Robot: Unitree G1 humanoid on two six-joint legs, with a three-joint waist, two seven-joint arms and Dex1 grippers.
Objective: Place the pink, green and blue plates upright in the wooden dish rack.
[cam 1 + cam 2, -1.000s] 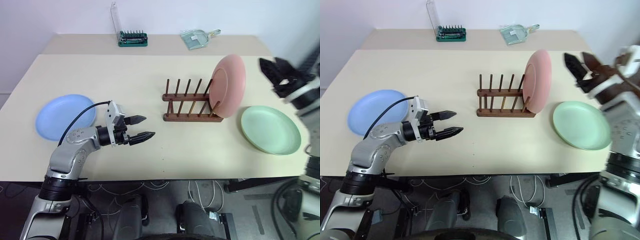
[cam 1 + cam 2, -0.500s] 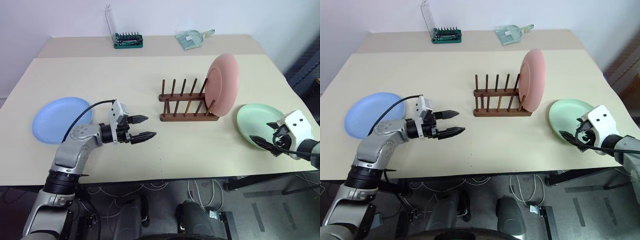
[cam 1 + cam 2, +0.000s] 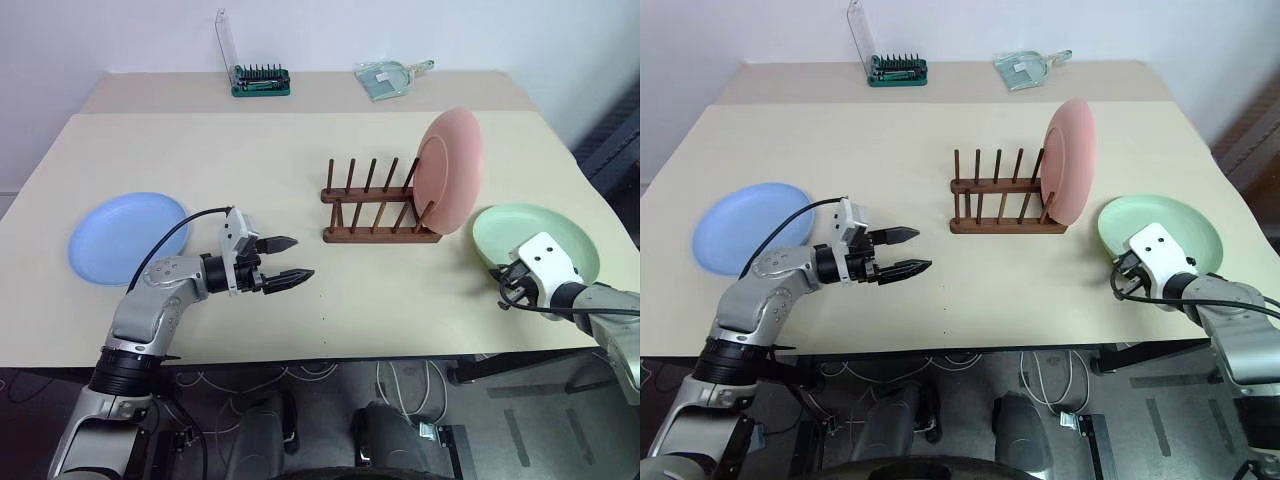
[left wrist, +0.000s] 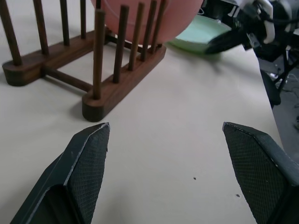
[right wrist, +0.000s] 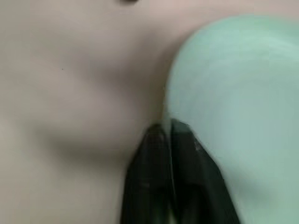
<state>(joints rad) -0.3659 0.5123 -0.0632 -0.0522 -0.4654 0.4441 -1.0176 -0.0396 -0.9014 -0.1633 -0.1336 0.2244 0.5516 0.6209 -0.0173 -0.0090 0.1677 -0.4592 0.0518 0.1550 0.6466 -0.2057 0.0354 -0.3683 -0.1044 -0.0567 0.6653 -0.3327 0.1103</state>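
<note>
We are pinching the green plate point(image 3: 536, 240) at its near rim, beside the rack point(image 3: 380, 205), with our right tool point(image 5: 169, 128), which has dropped and closed; our left tool point(image 3: 284, 260) is hovering open.

Beige table point(image 3: 300, 160) carries: blue plate point(image 3: 128, 236) flat at left, wooden dish rack point(image 3: 380, 205) mid-table, green plate point(image 3: 535, 242) flat near the right edge, green bit case point(image 3: 261, 80) and clear packet point(image 3: 385, 78) along the far edge.

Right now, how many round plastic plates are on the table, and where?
3. The salmon pink plate stands upright in the dark wooden rack; the mint green plate lies right of it; the light blue plate lies far left.
</note>
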